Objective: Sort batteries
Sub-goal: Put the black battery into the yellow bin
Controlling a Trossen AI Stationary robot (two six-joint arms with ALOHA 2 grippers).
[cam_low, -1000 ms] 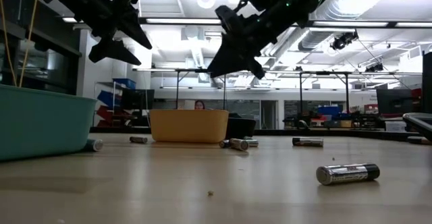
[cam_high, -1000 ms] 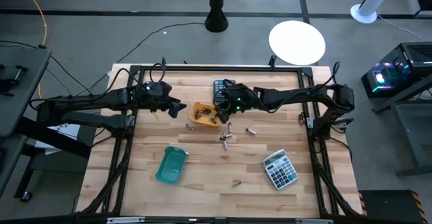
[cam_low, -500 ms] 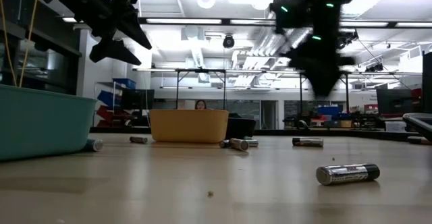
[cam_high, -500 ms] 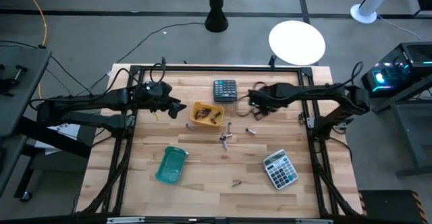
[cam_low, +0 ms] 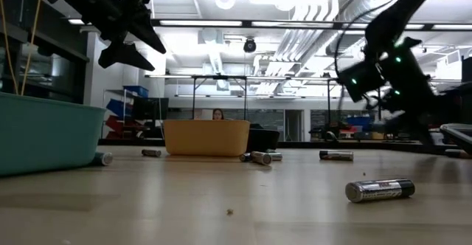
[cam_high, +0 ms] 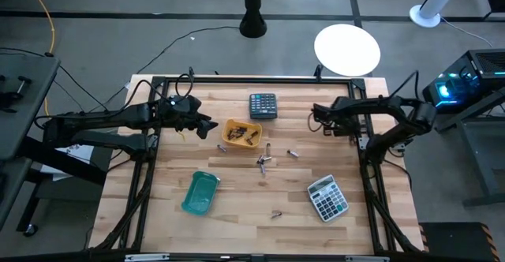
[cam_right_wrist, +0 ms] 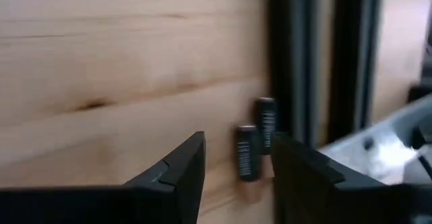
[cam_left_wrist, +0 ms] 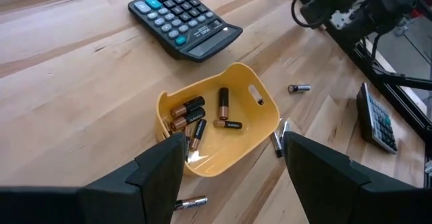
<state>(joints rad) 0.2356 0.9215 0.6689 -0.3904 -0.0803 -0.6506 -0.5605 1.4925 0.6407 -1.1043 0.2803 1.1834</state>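
A: Here's the right gripper, out near the table's right-hand rail and close to the surface. From its own wrist camera the fingers stand apart with nothing between them, and two batteries lie side by side on the wood tight against the black frame.

B: Awkward spot. If that pair is the target, the rail leaves little room for the outer finger. It could clip the frame, or nudge one cell into the other and send both rolling.

A: The left gripper hovers above the table beside the yellow tray, fingers spread wide and empty in its wrist view. It looks like the waiting arm.

B: And the tray's filling up: about six copper-topped cells lie inside it. The teal tray sits towards the near left; nothing visible in it from above.

A: Plenty left loose, though. A small cluster sits mid-table, one lies beside the yellow tray, another to the right, and one lies near the grey calculator. A dark calculator sits at the far side.

B: The cluster's the other risk. With cells touching, closing on one may drag a neighbour along, and the wrong type could end up in a tray.
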